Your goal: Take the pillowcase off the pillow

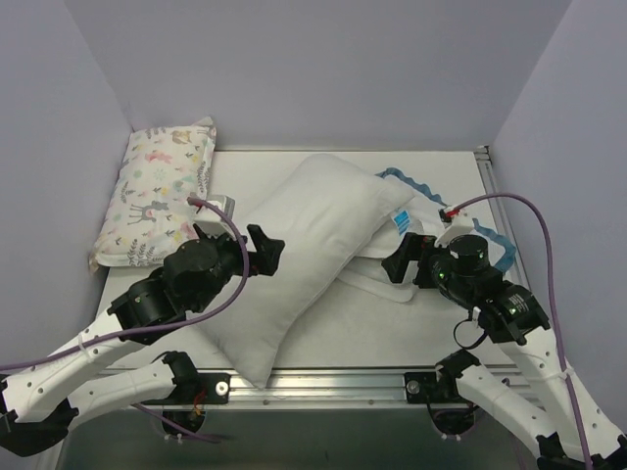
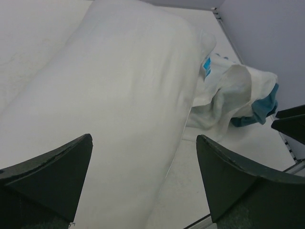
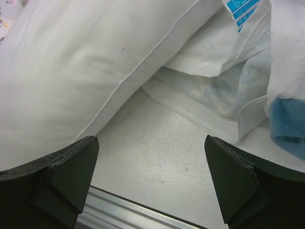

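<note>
Top external: the pillow (image 1: 313, 245) lies diagonally on the table (image 1: 392, 333); the pillowcase (image 1: 423, 208) is bunched under and beside its right end. Left wrist: the left gripper (image 2: 143, 181) is spread wide, empty, above the pillow. Right wrist: the right gripper (image 3: 150, 186) is likewise spread, empty, over bare table near both.
</note>
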Robot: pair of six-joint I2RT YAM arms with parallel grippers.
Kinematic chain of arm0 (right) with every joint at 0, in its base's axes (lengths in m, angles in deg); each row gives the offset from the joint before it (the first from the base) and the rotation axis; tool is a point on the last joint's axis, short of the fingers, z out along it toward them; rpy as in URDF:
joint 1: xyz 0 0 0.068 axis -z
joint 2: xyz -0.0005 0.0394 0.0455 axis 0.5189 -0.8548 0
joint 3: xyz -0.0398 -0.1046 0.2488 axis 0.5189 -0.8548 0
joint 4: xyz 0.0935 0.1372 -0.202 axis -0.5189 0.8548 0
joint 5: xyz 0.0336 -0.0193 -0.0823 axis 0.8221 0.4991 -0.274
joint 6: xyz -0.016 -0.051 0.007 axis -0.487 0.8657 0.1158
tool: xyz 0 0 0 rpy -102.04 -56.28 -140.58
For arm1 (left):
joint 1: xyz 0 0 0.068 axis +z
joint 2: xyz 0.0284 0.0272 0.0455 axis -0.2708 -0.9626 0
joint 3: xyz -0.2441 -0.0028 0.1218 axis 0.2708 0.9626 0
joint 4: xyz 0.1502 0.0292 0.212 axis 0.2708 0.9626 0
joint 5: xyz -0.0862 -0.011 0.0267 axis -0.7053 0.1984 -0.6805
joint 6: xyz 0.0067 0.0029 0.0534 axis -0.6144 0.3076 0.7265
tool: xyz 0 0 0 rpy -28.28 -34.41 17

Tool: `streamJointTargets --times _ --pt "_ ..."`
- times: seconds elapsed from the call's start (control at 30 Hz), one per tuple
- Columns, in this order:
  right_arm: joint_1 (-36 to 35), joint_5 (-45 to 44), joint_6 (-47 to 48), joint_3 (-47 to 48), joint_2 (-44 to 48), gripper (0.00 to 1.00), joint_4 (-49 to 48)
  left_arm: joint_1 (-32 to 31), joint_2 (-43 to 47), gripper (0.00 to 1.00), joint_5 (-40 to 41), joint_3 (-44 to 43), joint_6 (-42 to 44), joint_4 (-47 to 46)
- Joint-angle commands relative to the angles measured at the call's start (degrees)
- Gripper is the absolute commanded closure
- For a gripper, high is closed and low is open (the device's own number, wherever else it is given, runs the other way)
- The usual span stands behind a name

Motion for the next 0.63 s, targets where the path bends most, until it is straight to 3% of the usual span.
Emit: streamJointTargets --times 0.0,0.6 --pt "-2.44 -5.51 -0.88 -2.26 0.49 0.0 0.1 -0.02 2.19 0.03 -2.23 3.79 -0.79 5.52" --pt "-2.44 -8.42 -1.32 -4.81 3.92 0.0 -0.43 -0.02 4.66 0.02 -3.2 5.56 0.44 8.6"
